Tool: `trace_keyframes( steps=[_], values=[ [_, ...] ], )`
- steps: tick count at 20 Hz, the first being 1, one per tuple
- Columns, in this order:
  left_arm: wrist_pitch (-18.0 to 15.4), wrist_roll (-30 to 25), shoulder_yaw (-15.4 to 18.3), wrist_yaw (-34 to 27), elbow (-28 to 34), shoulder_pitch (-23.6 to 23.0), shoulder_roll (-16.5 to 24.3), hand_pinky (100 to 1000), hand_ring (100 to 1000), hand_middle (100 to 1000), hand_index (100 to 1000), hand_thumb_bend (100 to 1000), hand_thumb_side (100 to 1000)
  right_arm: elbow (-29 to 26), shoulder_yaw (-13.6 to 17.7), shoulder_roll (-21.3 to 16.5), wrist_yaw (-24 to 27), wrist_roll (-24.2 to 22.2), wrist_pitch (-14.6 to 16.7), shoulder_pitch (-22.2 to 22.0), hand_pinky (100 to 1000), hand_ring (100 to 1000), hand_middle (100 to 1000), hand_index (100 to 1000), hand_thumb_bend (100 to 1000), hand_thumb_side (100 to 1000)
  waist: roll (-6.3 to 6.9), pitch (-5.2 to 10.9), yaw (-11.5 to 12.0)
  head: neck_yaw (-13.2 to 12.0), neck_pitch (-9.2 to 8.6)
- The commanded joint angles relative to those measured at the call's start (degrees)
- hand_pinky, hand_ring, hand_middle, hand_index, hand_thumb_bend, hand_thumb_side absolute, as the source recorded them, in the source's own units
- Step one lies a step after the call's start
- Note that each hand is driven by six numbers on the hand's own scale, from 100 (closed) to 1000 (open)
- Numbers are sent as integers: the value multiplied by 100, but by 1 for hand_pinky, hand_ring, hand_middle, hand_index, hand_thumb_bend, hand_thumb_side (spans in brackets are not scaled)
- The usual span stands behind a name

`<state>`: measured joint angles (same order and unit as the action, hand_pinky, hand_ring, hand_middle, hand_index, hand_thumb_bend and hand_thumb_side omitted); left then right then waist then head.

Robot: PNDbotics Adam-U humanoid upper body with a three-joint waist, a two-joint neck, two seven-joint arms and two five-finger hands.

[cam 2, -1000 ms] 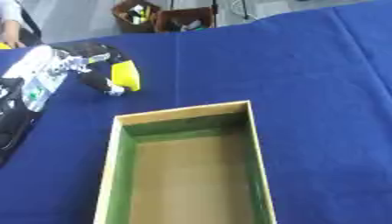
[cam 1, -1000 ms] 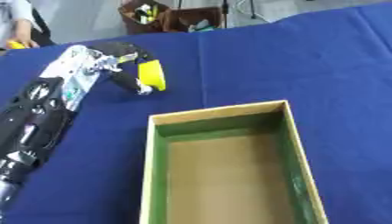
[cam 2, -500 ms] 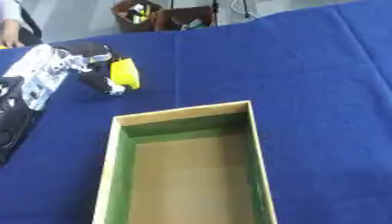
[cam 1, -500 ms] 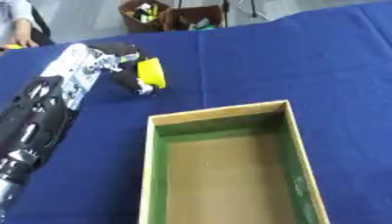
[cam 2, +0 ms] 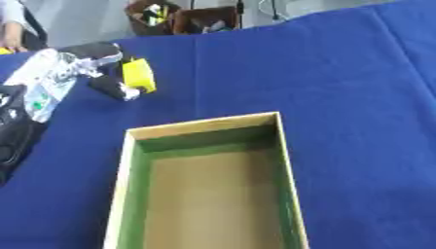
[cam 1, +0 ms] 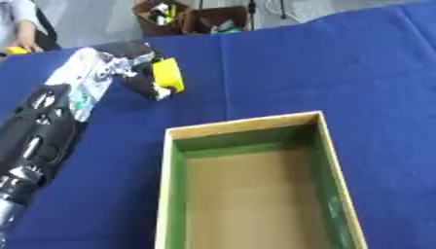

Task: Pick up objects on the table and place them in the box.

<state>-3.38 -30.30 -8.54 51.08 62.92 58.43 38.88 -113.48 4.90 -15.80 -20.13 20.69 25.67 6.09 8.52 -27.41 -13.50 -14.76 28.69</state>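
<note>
My left hand (cam 1: 128, 65) reaches in from the left over the blue cloth, its fingers and thumb curled round a small yellow block (cam 1: 168, 74). The block stands on edge between them, up and to the left of the box. The open box (cam 1: 253, 187) has pale wooden rims, green inner walls and a brown floor, and nothing lies in it. It fills the lower middle of both views. My right hand shows in neither view.
A blue cloth (cam 1: 340, 63) covers the table. Beyond the far edge stand dark containers (cam 1: 191, 17) with small items. A person's sleeve and hand (cam 1: 19, 29) rest at the far left corner beside a small yellow thing (cam 1: 15, 49).
The left hand with the yellow block has drifted slightly toward the far side, away from the box. The hold on the block is unchanged.
</note>
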Motion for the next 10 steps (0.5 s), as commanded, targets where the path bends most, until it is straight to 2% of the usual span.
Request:
trace_keyframes(
  steps=[1,8,9,10],
  values=[
    [97,222,50,50,103,102,199,442,541,453,640,100,488,-111,19,-47,-15,11,-14,8,734,775,635,797,327,696,-45,169,14,-16,44],
    [326,645,-35,-3,437,55,261,366,486,382,559,100,439,-111,63,-100,44,59,-2,-61,736,775,637,798,310,690,-89,312,98,14,162],
    [368,669,-56,-39,548,37,283,364,485,381,558,100,436,-111,71,-108,55,64,-4,-72,736,776,637,798,324,781,-94,337,119,24,184],
    [419,681,-90,-72,709,11,318,343,471,371,545,100,408,-111,82,-121,69,72,-8,-92,736,776,637,798,299,686,-103,383,156,48,223]
  ],
)
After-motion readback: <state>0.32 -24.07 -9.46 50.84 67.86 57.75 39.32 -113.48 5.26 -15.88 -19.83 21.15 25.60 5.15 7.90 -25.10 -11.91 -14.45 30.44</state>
